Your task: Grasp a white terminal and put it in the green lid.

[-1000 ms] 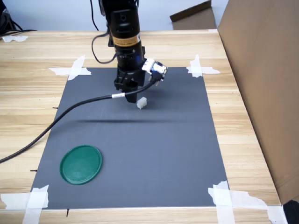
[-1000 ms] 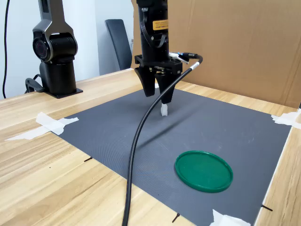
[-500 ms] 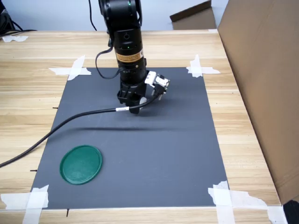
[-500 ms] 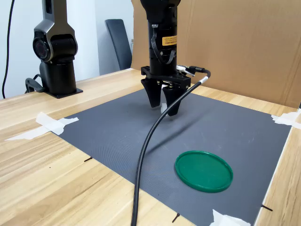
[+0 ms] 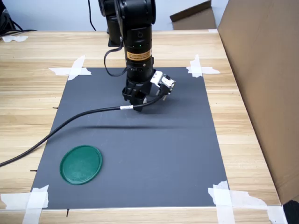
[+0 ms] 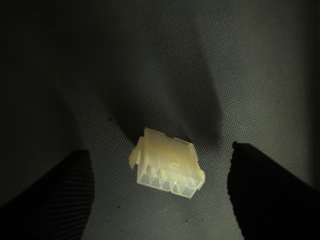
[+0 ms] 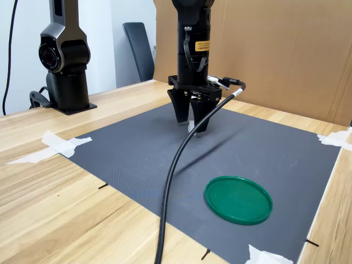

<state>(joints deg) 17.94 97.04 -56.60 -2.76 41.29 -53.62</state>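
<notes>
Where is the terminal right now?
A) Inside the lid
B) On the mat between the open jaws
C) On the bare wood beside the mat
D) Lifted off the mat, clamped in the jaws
B: in the wrist view the terminal lies on the mat with a gap to each finger, and the lid is empty.

A dark grey mat (image 5: pixel 154 154) lies taped with white tape pieces (image 5: pixel 72 70) onto a wooden table (image 5: pixel 28 93).
</notes>
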